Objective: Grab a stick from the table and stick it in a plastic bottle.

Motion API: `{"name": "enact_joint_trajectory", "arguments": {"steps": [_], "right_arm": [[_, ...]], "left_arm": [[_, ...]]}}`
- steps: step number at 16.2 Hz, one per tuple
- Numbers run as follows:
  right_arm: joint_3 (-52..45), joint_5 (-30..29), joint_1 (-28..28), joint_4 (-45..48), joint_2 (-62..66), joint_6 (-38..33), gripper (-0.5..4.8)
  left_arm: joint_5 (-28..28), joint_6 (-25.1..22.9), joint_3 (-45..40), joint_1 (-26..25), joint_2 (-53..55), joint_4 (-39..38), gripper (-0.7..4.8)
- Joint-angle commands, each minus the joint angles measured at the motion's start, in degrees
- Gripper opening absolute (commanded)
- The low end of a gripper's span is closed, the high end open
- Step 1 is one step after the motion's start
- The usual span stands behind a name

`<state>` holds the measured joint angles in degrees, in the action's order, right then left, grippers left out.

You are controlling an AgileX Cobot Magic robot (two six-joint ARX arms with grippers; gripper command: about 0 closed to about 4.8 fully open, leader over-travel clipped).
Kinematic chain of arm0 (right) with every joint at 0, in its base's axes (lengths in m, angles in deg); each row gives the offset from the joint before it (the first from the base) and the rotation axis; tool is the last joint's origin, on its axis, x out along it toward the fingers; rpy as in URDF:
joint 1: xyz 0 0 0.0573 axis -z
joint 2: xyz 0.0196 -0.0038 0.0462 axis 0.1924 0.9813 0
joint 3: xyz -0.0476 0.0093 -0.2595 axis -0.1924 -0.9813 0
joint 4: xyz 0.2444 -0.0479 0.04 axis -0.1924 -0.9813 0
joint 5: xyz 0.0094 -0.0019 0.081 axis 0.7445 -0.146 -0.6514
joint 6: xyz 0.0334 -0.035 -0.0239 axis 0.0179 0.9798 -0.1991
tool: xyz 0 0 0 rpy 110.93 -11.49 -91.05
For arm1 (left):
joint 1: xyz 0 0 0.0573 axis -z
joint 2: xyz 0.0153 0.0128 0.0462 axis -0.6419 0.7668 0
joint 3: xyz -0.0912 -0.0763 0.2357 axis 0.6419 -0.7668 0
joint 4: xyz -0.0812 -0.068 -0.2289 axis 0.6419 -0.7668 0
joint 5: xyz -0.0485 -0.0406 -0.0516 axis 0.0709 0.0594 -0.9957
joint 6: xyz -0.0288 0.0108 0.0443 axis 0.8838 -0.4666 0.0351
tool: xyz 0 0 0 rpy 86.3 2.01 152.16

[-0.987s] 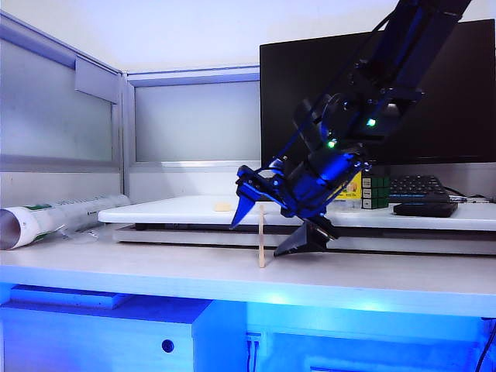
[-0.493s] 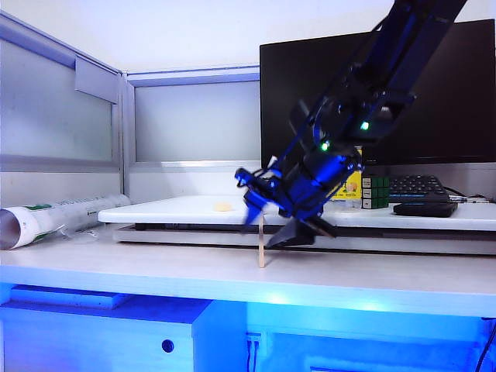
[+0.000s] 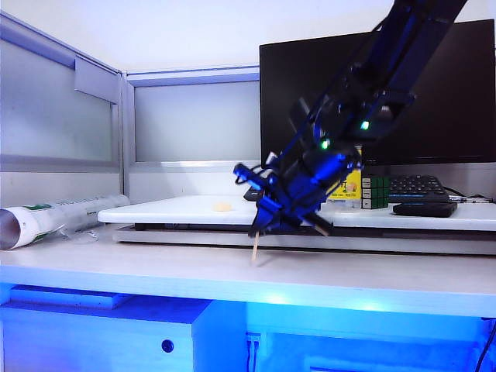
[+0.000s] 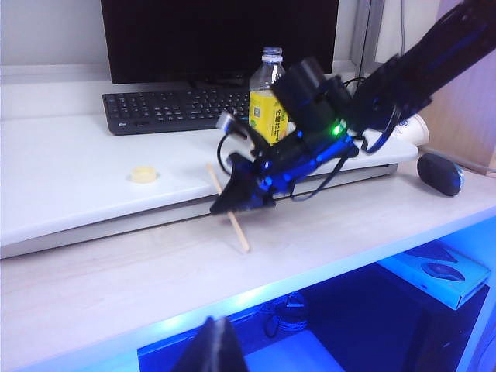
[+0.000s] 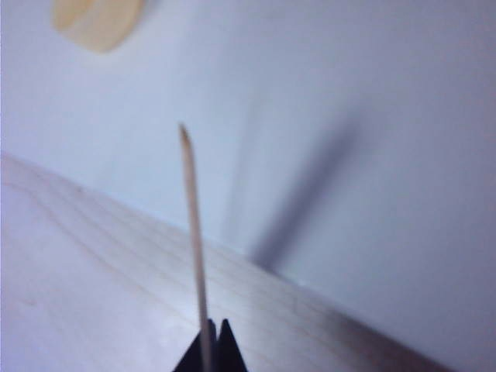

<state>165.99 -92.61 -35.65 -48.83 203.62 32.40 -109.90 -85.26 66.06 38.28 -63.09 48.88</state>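
The right end effector (image 3: 267, 221) is clenched on the stick (image 3: 255, 246), gripping its upper part just in front of the raised white board. The stick hangs tilted below the fingertips, its lower end at or just above the desk (image 3: 155, 275); contact cannot be determined. In the right wrist view the stick (image 5: 194, 232) runs out from between the closed fingertips. The plastic bottle (image 4: 269, 97) stands upright on the board behind the arm. Only a dark tip of the left end effector (image 4: 211, 353) is visible, near the desk's front edge; it is closed and empty.

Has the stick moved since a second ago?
Yes. The stick, pinched by the right gripper, now tilts with its foot nearer the rolled tube.
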Motion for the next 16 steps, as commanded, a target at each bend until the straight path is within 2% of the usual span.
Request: {"name": "enact_joint_trajectory", "arguments": {"steps": [1, 10, 13, 14, 16], "right_arm": [[0.4, -0.3, -0.1, 2.0, -4.0, 3.0, -0.09], [0.4, 1.7, -0.1, 3.1, -16.9, 12.3, -0.09], [0.4, 5.6, 0.0, 5.7, -20.9, 19.4, -0.09], [2.3, 7.9, 0.4, 7.6, -21.5, 26.3, -0.09], [3.8, 9.3, 0.4, 7.3, -21.5, 29.6, -0.09]], "left_arm": [[0.0, 0.1, 0.1, 0.0, 0.0, 1.2, -0.05], [1.1, 0.2, 0.1, 0.0, 0.0, 7.2, -0.05], [1.5, 0.2, 0.1, 0.0, 0.0, 7.3, -0.05], [1.5, 0.2, 0.1, 0.0, 0.0, 8.7, -0.05], [1.5, 0.2, 0.1, 0.0, 0.0, 10.6, -0.05]]}}
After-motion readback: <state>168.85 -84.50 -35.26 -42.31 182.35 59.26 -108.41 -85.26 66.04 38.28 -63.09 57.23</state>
